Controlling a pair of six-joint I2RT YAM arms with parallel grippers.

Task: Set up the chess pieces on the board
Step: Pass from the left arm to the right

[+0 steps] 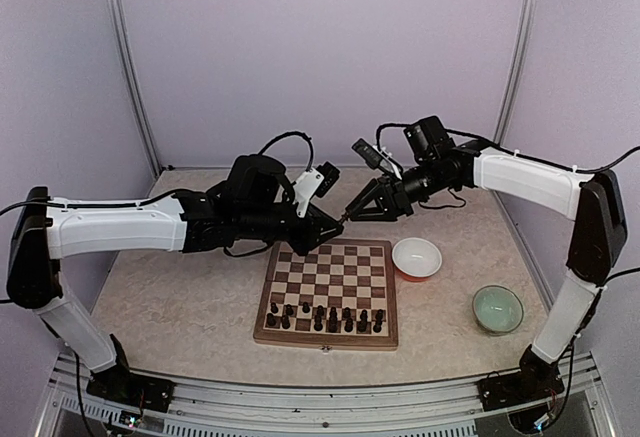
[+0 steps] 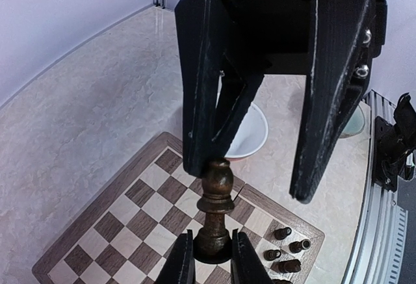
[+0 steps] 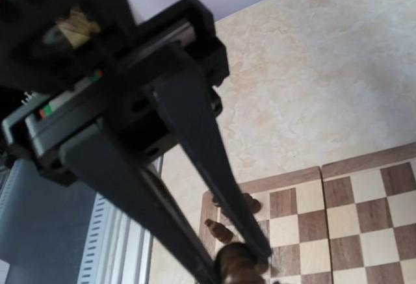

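Observation:
A dark brown chess piece (image 2: 216, 193) is held sideways above the far edge of the board (image 2: 104, 232), with my left gripper (image 2: 213, 251) shut on its base. My right gripper (image 2: 250, 180) comes from the right and stands open around the piece's head: one finger touches it, the other stands apart. In the right wrist view the rounded head (image 3: 235, 266) shows between my right gripper's (image 3: 237, 261) tips. In the top view the two grippers, left (image 1: 333, 223) and right (image 1: 348, 216), meet tip to tip. Several chess pieces (image 1: 325, 317) stand in the board's (image 1: 325, 341) two near rows.
A white bowl (image 1: 417, 257) sits just right of the board's far corner, and a green bowl (image 1: 497, 309) lies further right and nearer. The white bowl (image 2: 250, 134) lies behind the held piece in the left wrist view. Walls enclose the table on three sides.

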